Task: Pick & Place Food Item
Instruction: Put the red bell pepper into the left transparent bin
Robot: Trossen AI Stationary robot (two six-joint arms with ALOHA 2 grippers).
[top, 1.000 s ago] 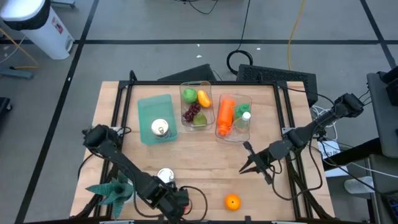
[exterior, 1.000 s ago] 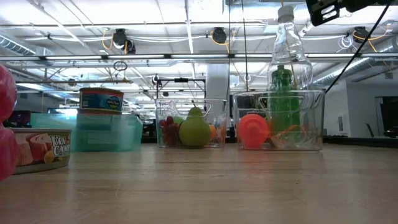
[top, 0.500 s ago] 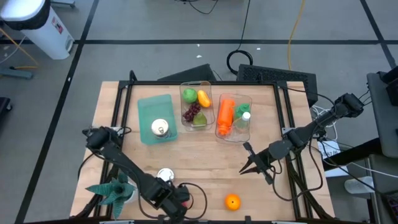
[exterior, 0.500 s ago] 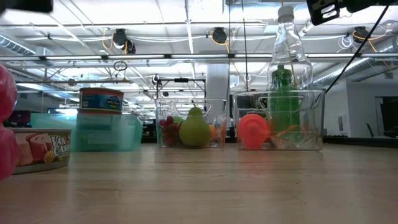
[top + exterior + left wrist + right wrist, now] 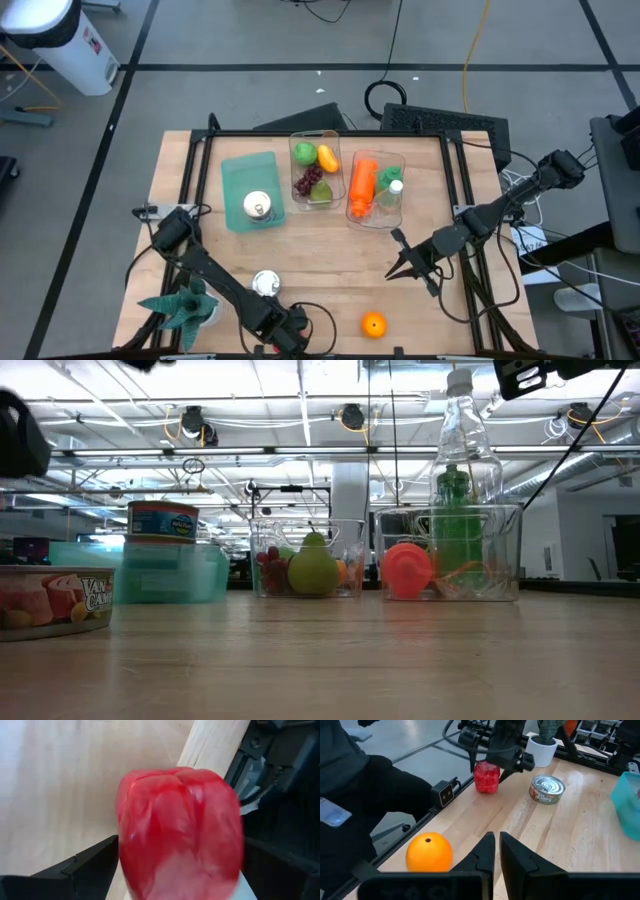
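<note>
Desk (image 5: pixel 330 250) holds, from the left, one plant (image 5: pixel 180 308), one teal bin (image 5: pixel 250 190) with two stacked cans in it, and one more can (image 5: pixel 265 283) just behind the left claw (image 5: pixel 290 330). That claw has one red pepper (image 5: pixel 180 832) between wide-spread fingers at the front edge. Two clear bins (image 5: pixel 316 168) stand far beyond it. One orange (image 5: pixel 373 324) lies to its right, near the right claw (image 5: pixel 393 272), which hangs closed and empty.
</note>
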